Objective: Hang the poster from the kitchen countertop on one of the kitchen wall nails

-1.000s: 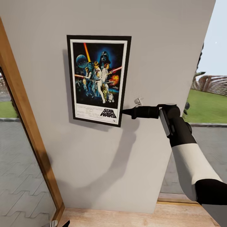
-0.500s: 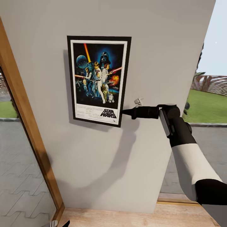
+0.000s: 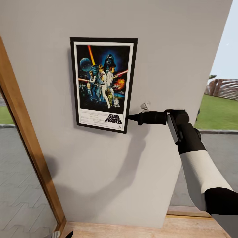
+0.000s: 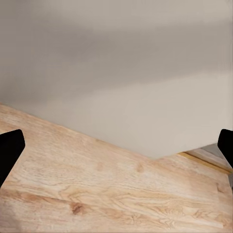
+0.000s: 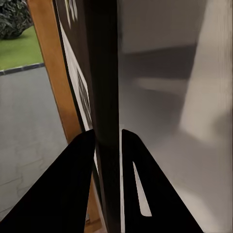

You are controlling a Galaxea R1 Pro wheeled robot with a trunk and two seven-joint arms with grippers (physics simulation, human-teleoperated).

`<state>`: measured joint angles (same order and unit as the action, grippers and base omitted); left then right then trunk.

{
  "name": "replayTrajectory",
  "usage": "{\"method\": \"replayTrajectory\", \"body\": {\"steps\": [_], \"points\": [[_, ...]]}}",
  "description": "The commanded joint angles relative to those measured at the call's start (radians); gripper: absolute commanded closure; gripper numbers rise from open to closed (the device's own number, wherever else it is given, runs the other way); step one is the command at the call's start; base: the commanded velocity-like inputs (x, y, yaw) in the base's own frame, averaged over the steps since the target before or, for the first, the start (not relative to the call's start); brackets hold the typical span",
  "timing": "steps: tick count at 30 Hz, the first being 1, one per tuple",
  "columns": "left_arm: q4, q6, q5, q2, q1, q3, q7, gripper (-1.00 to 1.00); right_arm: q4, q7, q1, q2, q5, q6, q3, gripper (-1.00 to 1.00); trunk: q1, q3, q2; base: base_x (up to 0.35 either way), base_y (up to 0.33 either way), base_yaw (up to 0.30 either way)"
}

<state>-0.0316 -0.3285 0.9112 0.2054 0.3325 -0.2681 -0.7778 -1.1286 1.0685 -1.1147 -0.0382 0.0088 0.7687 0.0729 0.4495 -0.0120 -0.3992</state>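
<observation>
- The poster (image 3: 103,84) is held just in front of the grey wall (image 3: 165,49), upright, tilted just a touch.
- Our right gripper (image 3: 130,117) reaches in from the side at the poster's lower right edge.
- In the right wrist view our fingers (image 5: 73,184) are closed on the poster's dark frame edge (image 5: 104,97), one on either side.
- Our left gripper (image 4: 116,145) hangs spread wide over the wooden floor (image 4: 97,189), holding nothing.
- A wooden door frame (image 3: 29,145) stands left of the wall.
</observation>
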Motion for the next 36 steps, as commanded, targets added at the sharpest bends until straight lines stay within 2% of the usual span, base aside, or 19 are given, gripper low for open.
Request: {"method": "replayTrajectory", "body": {"steps": [1, 7, 10, 28, 36], "points": [[0.001, -0.006, 0.006, 0.000, 0.000, -0.008, -0.001, -1.00, 0.000, 0.004, 0.000, -0.001, -0.001, 0.007, 0.001, 1.00, 0.001, 0.000, -0.001, 0.053, 0.000, 0.000], [0.001, -0.006, 0.006, 0.000, 0.000, -0.008, -0.001, -1.00, -0.001, 0.004, 0.000, -0.001, -0.001, 0.007, 0.001, 1.00, 0.001, 0.000, -0.001, 0.016, 0.000, 0.000], [0.001, -0.006, 0.007, -0.016, 0.000, -0.010, 0.000, -1.00, 0.005, -0.009, 0.000, 0.000, 0.000, 0.005, 0.001, 1.00, 0.001, 0.000, -0.001, 0.000, 0.000, 0.000], [0.001, -0.006, 0.007, -0.016, 0.000, -0.010, 0.000, -1.00, 0.005, -0.009, 0.000, 0.000, 0.000, 0.005, 0.001, 1.00, 0.001, 0.000, -0.001, 0.000, 0.000, 0.000], [0.001, -0.007, 0.006, -0.017, 0.000, -0.010, 0.000, -1.00, 0.004, -0.003, 0.001, 0.000, 0.002, 0.005, 0.001, 1.00, 0.001, 0.000, -0.001, 0.099, 0.000, 0.000]]}}
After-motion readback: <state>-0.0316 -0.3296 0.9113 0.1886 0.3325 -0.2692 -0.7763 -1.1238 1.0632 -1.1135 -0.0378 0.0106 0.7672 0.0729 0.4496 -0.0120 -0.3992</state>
